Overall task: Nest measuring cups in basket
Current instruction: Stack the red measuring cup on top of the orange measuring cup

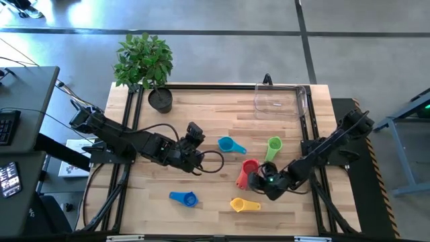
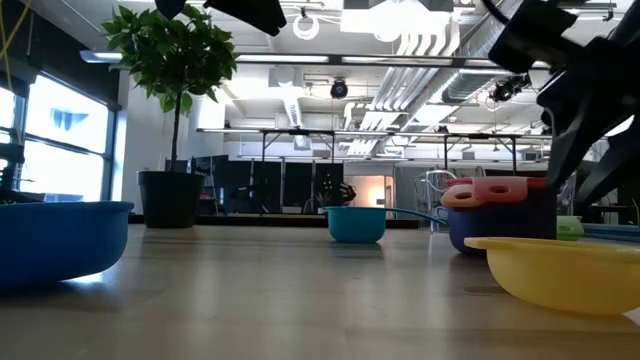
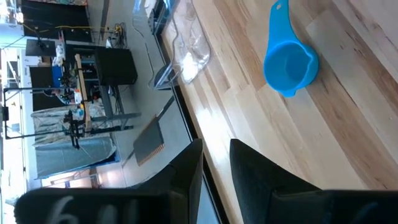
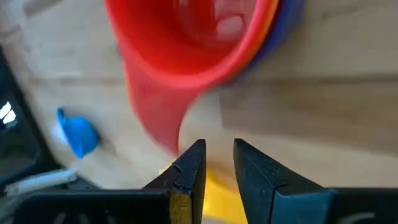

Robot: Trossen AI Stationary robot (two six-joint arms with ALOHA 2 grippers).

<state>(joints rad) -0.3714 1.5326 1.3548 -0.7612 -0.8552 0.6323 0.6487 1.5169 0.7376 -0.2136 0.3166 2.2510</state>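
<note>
A stack of nested cups stands on the table right of centre: red cup (image 4: 186,37) on top, orange inside a purple one (image 2: 495,228). My right gripper (image 1: 261,180) hovers open by a narrow gap (image 4: 219,165) just off the end of the red handle (image 4: 152,118), touching nothing. Loose cups lie around: teal (image 1: 228,144), green (image 1: 273,146), blue (image 1: 183,197), yellow (image 1: 243,204). The clear basket (image 1: 279,99) sits at the far right corner. My left gripper (image 1: 195,134) waits left of the teal cup (image 3: 289,59), also narrowly open.
A black plant pot (image 1: 160,99) with a leafy plant stands at the far left corner. A black cable loops in the air at my left gripper (image 1: 213,161). Bare wood lies between the stack and the basket.
</note>
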